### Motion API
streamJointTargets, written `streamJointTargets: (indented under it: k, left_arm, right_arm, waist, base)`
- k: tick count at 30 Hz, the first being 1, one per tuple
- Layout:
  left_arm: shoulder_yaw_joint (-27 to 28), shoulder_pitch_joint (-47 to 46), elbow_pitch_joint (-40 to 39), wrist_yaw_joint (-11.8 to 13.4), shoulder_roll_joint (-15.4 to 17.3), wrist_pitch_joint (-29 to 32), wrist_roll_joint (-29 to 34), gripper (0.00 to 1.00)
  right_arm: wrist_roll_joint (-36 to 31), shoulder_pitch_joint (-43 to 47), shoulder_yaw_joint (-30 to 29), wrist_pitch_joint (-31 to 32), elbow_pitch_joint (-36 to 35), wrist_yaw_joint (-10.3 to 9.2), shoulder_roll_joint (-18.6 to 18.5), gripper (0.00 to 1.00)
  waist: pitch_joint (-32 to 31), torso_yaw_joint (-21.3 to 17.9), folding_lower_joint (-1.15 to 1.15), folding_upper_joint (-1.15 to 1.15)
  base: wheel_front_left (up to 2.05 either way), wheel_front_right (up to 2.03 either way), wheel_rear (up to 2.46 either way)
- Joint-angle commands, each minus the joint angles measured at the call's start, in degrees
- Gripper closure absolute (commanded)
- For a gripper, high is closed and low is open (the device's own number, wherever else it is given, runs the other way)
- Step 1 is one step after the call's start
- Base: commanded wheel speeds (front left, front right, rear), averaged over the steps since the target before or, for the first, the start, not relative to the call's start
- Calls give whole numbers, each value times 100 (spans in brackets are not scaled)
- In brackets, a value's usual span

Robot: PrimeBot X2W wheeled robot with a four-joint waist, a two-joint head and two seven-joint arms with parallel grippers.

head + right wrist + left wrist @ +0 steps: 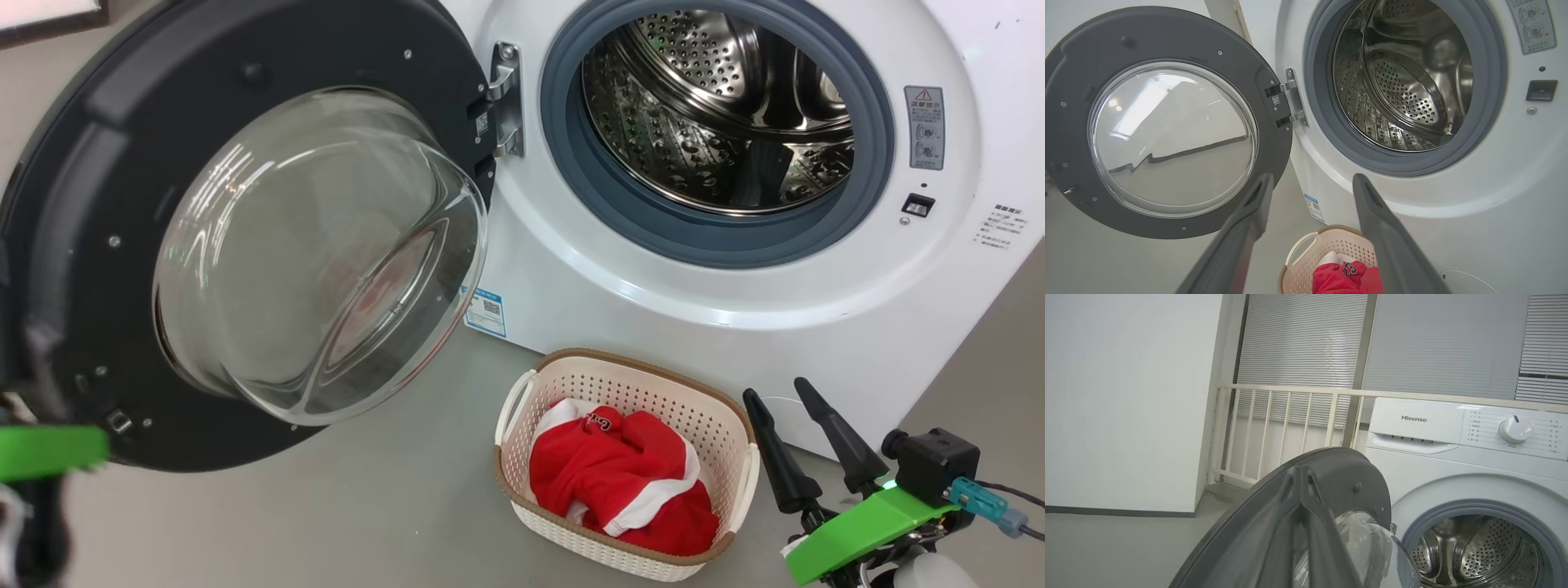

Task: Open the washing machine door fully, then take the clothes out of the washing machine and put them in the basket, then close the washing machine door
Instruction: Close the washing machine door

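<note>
At the far left of the head view, the left gripper sits at the free edge of the door. Its two fingers are clenched tip to tip with nothing seen between them. In its wrist view they lie along the door's dark rim, though it is unclear whether they press on it.

The door stands swung wide open, its glass bowl facing the robot. Its hinge is on its right side, fixed to the machine just left of the opening. To close, the free edge would therefore have to sweep rightward and in toward the grey ring. The left arm is much the nearer one for that push, being already at the edge farthest from the hinge.

Right of the hinge, the drum looks empty. Below the opening, the basket stands on the floor just beside the machine's front, with the red clothes inside it. It sits low, probably under the door's arc.

At the far right, the right gripper hangs released, fingers spread and holding nothing, well apart from the door.
</note>
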Motion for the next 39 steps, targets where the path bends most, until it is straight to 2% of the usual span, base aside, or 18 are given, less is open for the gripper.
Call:
streamJointTargets:
  k: [1,8,13,20,30,39]
  left_arm:
    - [380,-483,-167,-30,304,99,-303,100]
    - [1173,-1521,373,13,784,825,-1633,100]
    - [1644,-2158,1150,239,980,1278,-2427,100]
    - [2132,-2787,2495,496,1215,1658,-3145,100]
    - [2435,-3078,4201,749,1540,1869,-3421,100]
    - [2214,-3124,5139,636,1678,2236,-3374,100]
  right_arm:
    - [-4,32,92,-69,-137,16,-44,0]
    - [-8,17,92,-69,-156,16,-50,0]
    - [-37,2,74,-69,-177,16,-40,0]
    - [-51,-40,62,-69,-173,16,-51,0]
    - [-35,-60,47,-69,-147,16,-88,0]
    - [-21,-75,50,-69,-145,16,-128,0]
  waist:
    - [4,-17,0,0]
    - [29,-115,0,0]
    - [97,-209,0,0]
    - [164,-351,0,0]
    - [178,-523,0,0]
    - [192,-635,0,0]
  base:
    - [0,0,0]
    - [0,0,0]
    - [0,0,0]
    - [0,0,0]
    - [0,0,0]
    - [0,0,0]
